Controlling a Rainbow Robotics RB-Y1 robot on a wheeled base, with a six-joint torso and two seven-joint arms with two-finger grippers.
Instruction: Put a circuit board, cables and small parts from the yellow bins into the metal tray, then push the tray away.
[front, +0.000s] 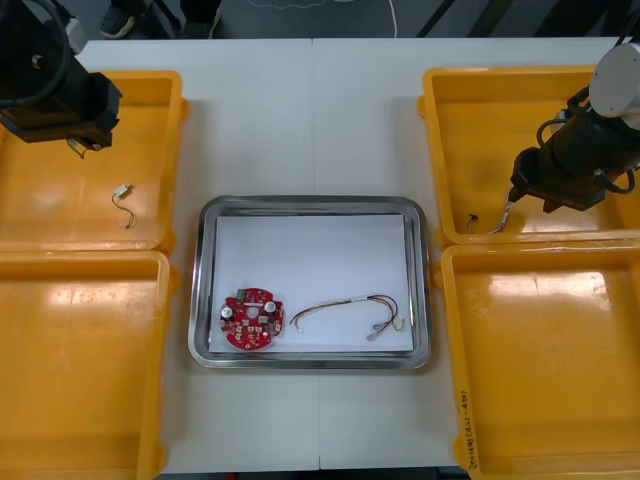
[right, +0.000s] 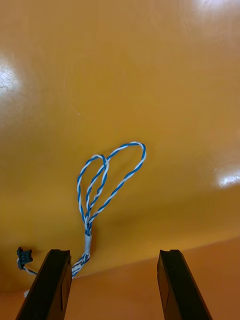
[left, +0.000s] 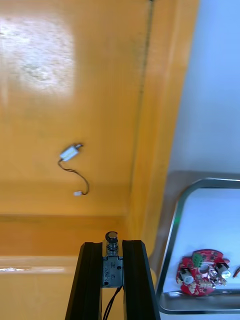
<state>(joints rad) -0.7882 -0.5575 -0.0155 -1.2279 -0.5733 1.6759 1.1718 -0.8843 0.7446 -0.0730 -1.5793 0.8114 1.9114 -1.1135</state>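
Note:
My left gripper (left: 112, 252) hangs over the far left yellow bin (front: 150, 120), shut on a small metal part (left: 111, 239) with a black wire trailing from it. Another small metal part (left: 69, 152) with a thin wire lies on that bin's floor (front: 123, 200). My right gripper (right: 117, 282) is open low in the far right yellow bin (front: 480, 110). A twisted blue and white cable (right: 105, 182) lies just ahead, closer to one finger. The metal tray (front: 205, 285) holds a round red circuit board (front: 253, 318) and a red and yellow cable (front: 350, 311).
Both near yellow bins (front: 80, 360) (front: 545, 360) look bare. The tray has a white inside and sits between the bins. A small black connector (right: 23, 255) ends the blue and white cable near the bin wall.

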